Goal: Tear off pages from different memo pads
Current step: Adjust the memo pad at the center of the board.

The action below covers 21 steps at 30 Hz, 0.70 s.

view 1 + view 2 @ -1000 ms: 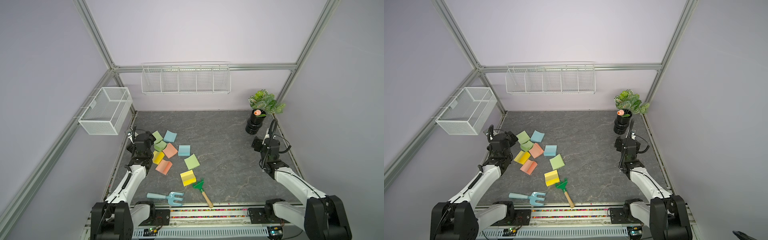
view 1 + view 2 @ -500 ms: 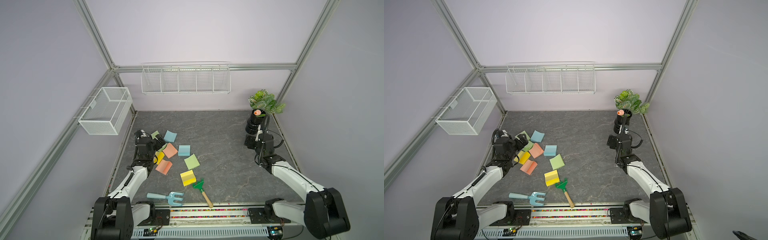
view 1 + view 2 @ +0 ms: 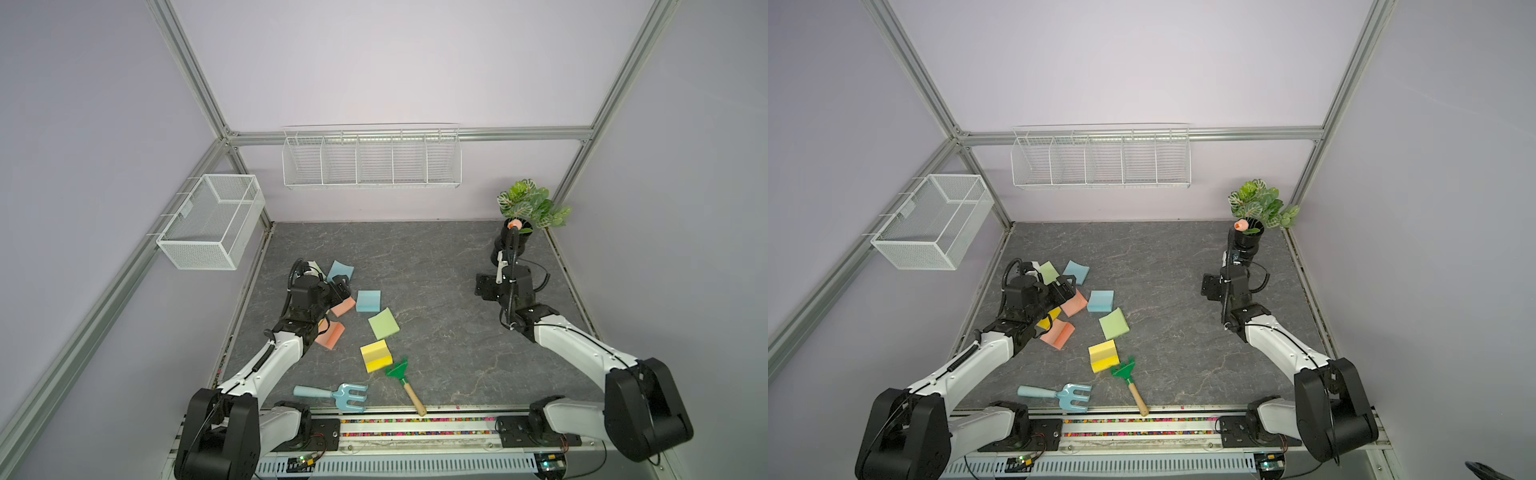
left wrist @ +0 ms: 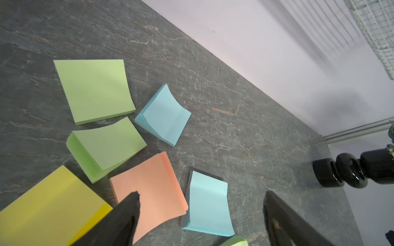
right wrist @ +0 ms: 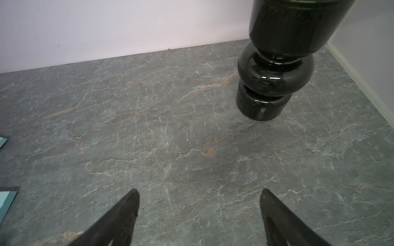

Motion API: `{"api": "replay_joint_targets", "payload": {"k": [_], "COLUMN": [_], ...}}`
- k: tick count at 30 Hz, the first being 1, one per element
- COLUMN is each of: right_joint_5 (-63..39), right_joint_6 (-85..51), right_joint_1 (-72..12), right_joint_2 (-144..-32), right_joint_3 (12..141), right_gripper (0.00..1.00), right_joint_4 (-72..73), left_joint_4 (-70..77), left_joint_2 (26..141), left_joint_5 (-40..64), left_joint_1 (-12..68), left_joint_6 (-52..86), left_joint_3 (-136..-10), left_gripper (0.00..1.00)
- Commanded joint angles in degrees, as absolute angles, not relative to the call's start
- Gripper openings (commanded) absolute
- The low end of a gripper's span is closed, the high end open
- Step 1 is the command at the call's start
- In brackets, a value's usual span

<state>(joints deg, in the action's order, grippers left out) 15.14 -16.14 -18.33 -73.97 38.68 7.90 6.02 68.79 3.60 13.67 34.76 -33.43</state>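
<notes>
Several memo pads lie in a cluster at the table's left. They include a salmon pad [image 4: 153, 187], a blue pad [image 4: 207, 204], a curled blue pad [image 4: 165, 115], two green pads [image 4: 96, 89] [image 4: 108, 144] and a yellow pad [image 4: 49, 206]. My left gripper [image 4: 201, 193] [image 3: 338, 291] hangs open well above the salmon and blue pads, one finger over the salmon pad's corner, holding nothing. More pads, green [image 3: 383, 323] and yellow [image 3: 375, 355], lie nearer the front. No loose pages show. My right gripper [image 5: 199, 190] [image 3: 482, 286] stands open over bare table at the right.
A black vase [image 5: 275, 70] with a plant [image 3: 532, 203] stands at the back right, close to my right gripper. A blue toy fork [image 3: 332, 395] and a green rake [image 3: 403, 378] lie near the front edge. Wire baskets [image 3: 212, 220] [image 3: 370, 158] hang on the walls.
My left gripper has moved right, from the table's left edge to over the pads. My right gripper has shifted left, away from the right wall, and points toward the back.
</notes>
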Motion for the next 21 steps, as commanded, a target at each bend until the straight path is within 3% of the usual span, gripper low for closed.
{"api": "replay_joint_targets", "payload": {"k": [1, 10, 21], "right_joint_5": [13.1, 10.5, 8.8], "right_joint_6": [-16.9, -17.6, -17.5], "right_joint_1": [-20.6, -23.2, -25.8], "right_joint_2": [-72.6, -71.8, -73.6], "right_joint_3": [38.6, 36.8, 38.5], "right_gripper": [0.89, 0.89, 0.89], "right_joint_4": [6.3, 5.3, 4.6], "left_joint_4": [2.6, -3.4, -11.3], "left_joint_2": [71.2, 80.9, 75.3], "left_joint_5": [5.6, 7.6, 3.0], "left_joint_1": [15.8, 19.0, 30.0], "left_joint_6": [33.3, 35.8, 42.9], "left_joint_3": [-37.6, -43.8, -38.7], "left_gripper": [0.89, 0.73, 0.70]}}
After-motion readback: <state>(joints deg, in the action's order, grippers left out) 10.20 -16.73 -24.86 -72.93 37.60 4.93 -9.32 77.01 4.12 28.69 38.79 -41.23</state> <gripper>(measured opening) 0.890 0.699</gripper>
